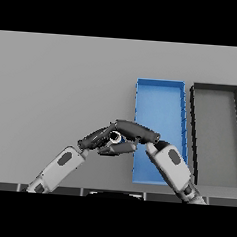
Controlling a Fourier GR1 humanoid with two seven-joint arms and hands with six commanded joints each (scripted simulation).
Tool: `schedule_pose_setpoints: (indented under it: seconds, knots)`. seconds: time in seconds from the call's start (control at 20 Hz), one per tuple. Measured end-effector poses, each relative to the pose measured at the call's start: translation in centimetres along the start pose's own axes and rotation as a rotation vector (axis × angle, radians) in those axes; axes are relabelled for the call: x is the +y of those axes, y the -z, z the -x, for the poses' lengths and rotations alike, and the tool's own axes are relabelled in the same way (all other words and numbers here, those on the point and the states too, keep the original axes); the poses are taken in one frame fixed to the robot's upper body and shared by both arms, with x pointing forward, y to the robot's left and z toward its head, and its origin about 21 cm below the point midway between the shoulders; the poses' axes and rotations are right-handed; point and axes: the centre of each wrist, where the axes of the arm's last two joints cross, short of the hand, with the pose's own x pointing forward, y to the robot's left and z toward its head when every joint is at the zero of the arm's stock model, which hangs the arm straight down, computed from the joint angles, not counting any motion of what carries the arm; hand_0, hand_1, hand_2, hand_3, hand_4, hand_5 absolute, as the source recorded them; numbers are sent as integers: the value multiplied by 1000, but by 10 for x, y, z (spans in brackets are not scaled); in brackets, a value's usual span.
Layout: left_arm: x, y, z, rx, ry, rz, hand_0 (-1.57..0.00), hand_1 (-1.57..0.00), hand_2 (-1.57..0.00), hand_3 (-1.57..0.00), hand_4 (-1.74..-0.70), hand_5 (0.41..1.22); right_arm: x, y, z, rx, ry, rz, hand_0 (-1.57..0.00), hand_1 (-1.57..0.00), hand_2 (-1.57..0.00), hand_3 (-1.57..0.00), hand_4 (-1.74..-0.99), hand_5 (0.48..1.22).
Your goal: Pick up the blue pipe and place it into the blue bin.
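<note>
The blue pipe (116, 137) shows its ring-shaped end facing up, just left of the blue bin (159, 98). My right hand (135, 130) comes in from the lower right; its fingers run along the pipe's far side and its thumb (119, 149) along the near side, pinching it. My left hand (95, 137) comes in from the lower left, with relaxed fingers that reach up to the pipe's left side. Most of the pipe's body is hidden by the two hands.
A dark grey bin (215, 142) stands right of the blue bin, close beside it. My right forearm (173, 167) lies over the blue bin's near end. Bare grey table (62, 86) spreads to the left and far side.
</note>
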Motion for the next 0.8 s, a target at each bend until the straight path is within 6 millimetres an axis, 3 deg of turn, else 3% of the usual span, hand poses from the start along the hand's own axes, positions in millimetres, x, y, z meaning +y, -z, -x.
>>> schedule_pose_setpoints:
  seconds: [0.15,0.3,0.45,0.75,0.8]
  knots:
    - [-1,3,2,68,21,-10,-154,-145,-130,-142,-942,785,1,-1,1,-60,3,1,-1567,-1567,-1567,-1565,-1496,1215]
    - [1,1,3,98,26,-11,-79,-74,-66,-72,-889,664,0,-3,0,-78,-25,1,-1569,-1569,-1569,-1568,-1495,1218]
    - [3,1,3,120,6,-16,-40,-37,-33,-37,-887,599,0,-1,-2,-80,-14,1,-1570,-1570,-1570,-1570,-1490,1220]
    - [5,0,4,170,-25,-45,-10,-9,-8,-9,-901,548,-6,-4,-7,-79,43,37,-1571,-1571,-1571,-1571,-1491,1221]
    - [4,0,8,189,-29,-40,-8,-7,-6,-7,-906,541,-7,-3,-13,-99,84,29,-1571,-1571,-1571,-1571,-1541,1221]
